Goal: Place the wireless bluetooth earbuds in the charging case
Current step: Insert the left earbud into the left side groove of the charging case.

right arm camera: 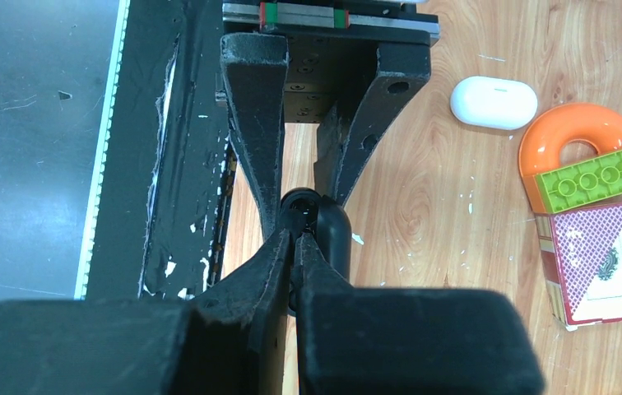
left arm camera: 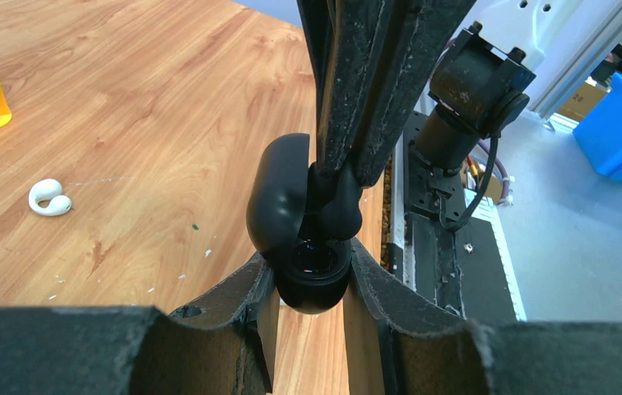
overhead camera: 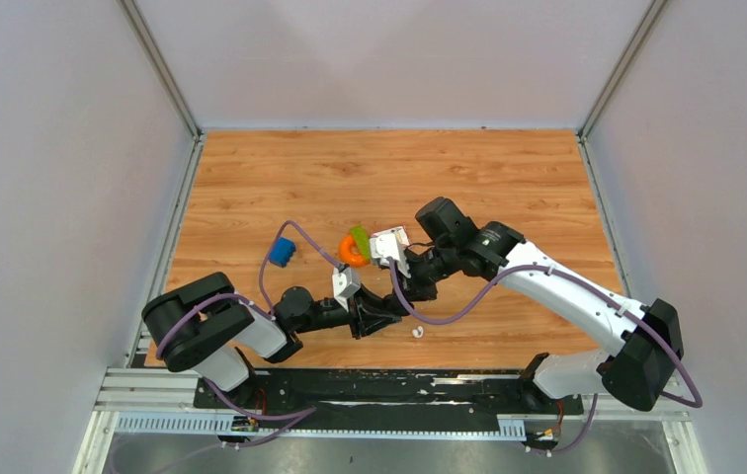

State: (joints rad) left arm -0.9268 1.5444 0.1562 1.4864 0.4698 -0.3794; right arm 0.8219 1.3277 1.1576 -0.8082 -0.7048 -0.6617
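The black charging case point(left arm camera: 312, 284) is oval and glossy, and its lid point(left arm camera: 279, 193) stands open to one side. The case is gripped between the fingers of the left gripper point(left arm camera: 313, 267). A black earbud point(left arm camera: 334, 202), as it seems, sits at the mouth of the case, just under the closed tips of the right gripper point(left arm camera: 332, 164); whether they pinch it I cannot tell. One white earbud point(left arm camera: 48, 197), glossy and curved like a hook, lies alone on the table point(left arm camera: 168, 99). A white charging case point(right arm camera: 493, 102) lies flat, its lid shut.
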